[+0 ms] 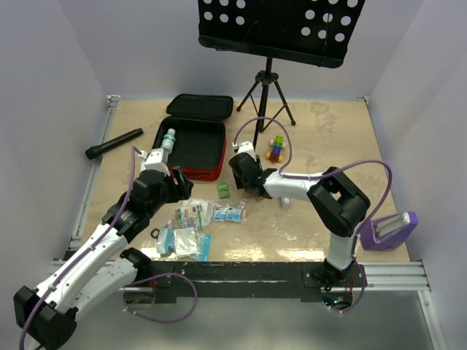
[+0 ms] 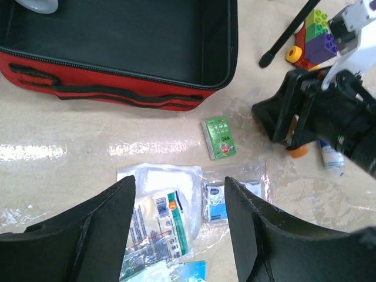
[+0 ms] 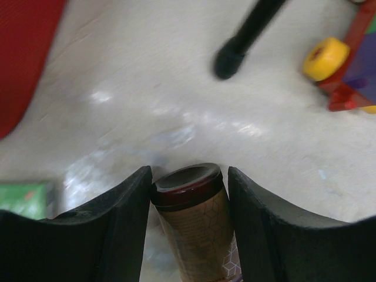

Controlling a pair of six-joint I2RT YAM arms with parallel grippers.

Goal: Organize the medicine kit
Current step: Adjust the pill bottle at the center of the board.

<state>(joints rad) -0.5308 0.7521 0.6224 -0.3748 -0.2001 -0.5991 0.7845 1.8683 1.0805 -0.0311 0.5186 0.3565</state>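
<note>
The medicine kit (image 1: 191, 146) lies open at the back left, a red zip case (image 2: 123, 94) with black lining. One white bottle (image 1: 168, 140) rests inside it. My right gripper (image 3: 189, 174) is low on the table, closed on a lying tan bottle (image 3: 197, 226) with a dark red cap. Its left finger touches the cap and the right finger presses on the bottle too. My left gripper (image 2: 179, 235) hovers open over the clear plastic packets (image 2: 155, 205), holding nothing. A green packet (image 2: 219, 138) lies between the case and the packets.
A black flashlight (image 1: 114, 144) lies left of the case. A toy block car (image 1: 276, 148) and a music stand's tripod (image 1: 267, 91) stand behind my right gripper. A small white and blue tube (image 2: 332, 158) lies beside the right arm. A purple device (image 1: 390, 230) sits at the far right.
</note>
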